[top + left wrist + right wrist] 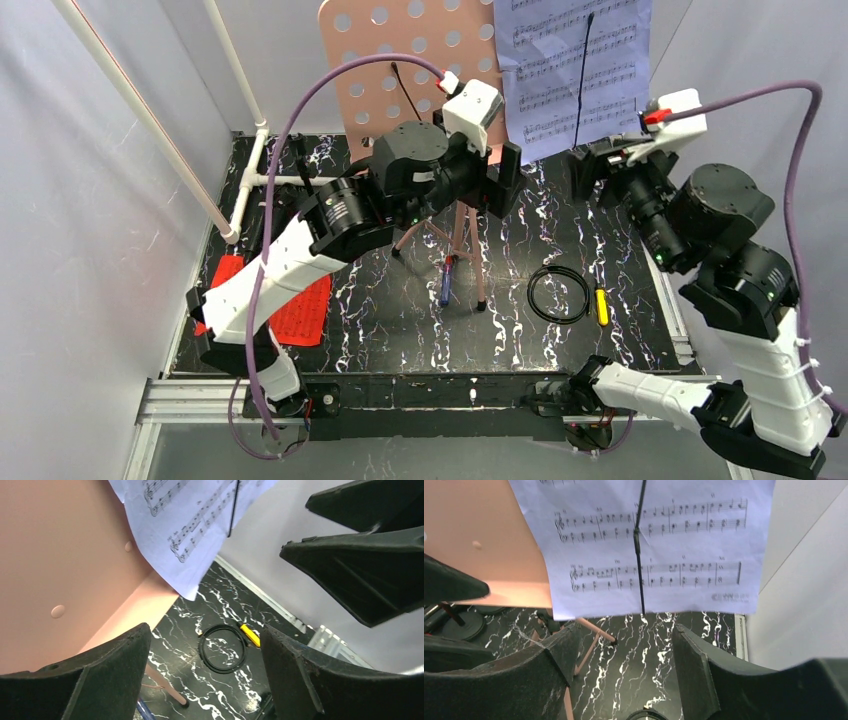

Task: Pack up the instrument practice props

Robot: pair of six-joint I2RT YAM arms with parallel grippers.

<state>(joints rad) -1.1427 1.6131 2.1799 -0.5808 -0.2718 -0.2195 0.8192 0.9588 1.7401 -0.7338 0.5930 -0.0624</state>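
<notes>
Flagging risks: red sheets [305,312] lie flat on the near-left bench [400,325]. Left end effector [205,630] and right end effector [624,627] both open, gripping nothing, close by the pink rack [400,60]. Behind them the white sheet [664,540] overhangs the rack's right edge. Yanking the sheet could tear it or topple the tripod [455,250].

The white music sheet [659,545] bears printed staves and notes (corner mark too blurred to read); no legible words
</notes>
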